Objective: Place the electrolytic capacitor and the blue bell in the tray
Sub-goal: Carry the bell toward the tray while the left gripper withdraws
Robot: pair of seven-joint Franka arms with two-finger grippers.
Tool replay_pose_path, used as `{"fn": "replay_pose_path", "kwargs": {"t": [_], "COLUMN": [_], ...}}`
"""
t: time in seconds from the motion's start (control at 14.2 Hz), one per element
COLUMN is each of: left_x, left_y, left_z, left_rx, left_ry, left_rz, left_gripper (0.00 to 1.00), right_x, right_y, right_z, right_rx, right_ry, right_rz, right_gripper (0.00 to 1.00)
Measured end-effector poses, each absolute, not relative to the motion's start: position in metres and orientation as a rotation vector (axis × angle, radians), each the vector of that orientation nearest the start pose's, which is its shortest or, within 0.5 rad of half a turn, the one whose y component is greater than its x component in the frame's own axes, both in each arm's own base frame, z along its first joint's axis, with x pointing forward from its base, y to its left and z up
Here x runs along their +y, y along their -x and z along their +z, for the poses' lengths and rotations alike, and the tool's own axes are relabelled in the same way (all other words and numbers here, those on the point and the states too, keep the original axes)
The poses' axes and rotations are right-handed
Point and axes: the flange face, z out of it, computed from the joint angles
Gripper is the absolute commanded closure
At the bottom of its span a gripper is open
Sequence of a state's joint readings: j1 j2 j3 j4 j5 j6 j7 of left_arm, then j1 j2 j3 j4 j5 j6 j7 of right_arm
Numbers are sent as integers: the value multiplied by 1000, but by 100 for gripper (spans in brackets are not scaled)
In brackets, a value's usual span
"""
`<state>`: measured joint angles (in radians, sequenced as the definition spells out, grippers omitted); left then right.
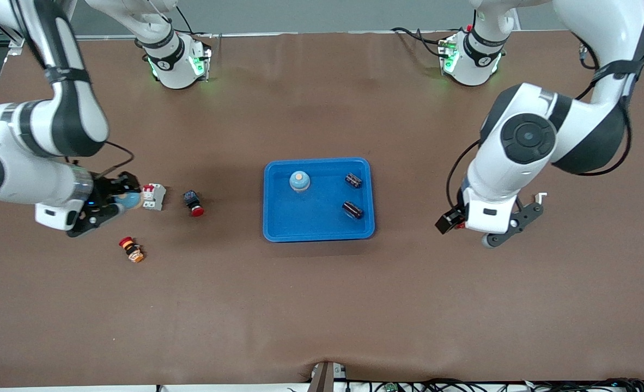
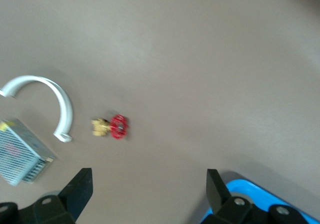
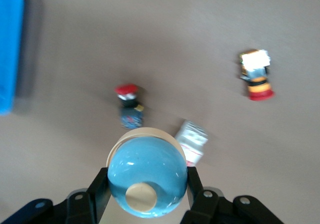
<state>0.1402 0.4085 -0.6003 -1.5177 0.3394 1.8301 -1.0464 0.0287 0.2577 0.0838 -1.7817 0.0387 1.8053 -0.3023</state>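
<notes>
**Right jaws grip a blue bell; tray already holds a bell and two capacitors**

The right gripper has its jaws pinched on a blue bell, one finger on each side of the round blue dome, whose tan knob faces the wrist camera and whose cream rim shows around the edge. In the front view this gripper is at the right arm's end of the desk, with the held bell just beside a small white block with red marks. The bell is lifted well off the desk.

Near the white block, toward the tray, lies a dark push-button with a red cap. A second button, with a red cap and orange and black body, lies nearer to the front camera than the gripper.

The left gripper moves over bare desk at the left arm's end, its jaws spread wide with nothing between them. Its wrist view shows the two dark fingers apart, with a white curved plastic clip, a small brass valve with a red handwheel and a metal mesh box on the brown surface.

The bright-blue tray sits in the middle of the desk. In it stand a second blue bell and two dark electrolytic capacitors, one farther from the front camera than the other, both on the side toward the left arm.
</notes>
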Motion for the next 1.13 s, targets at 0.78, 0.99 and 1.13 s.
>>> {"fn": "replay_pose_path", "kwargs": {"t": [0.78,0.99,1.13], "left_x": [-138,-111,-95], "left_y": [-614,-597,-584], "left_z": [548,585,606], "left_rx": [-468,-426,-373], "left_ry": [3028,3058,3079], "left_rz": [-69,-60,-41], "left_gripper": [0,0,0], "right_x": [337,367,376], "right_y": [-548,-546,-550], "right_z": [404,367,344], "right_rx": [-40,1,18], "right_ry": [3068,3054,3048], "right_rz": [91,60,49], "right_gripper": [68,68,68]}}
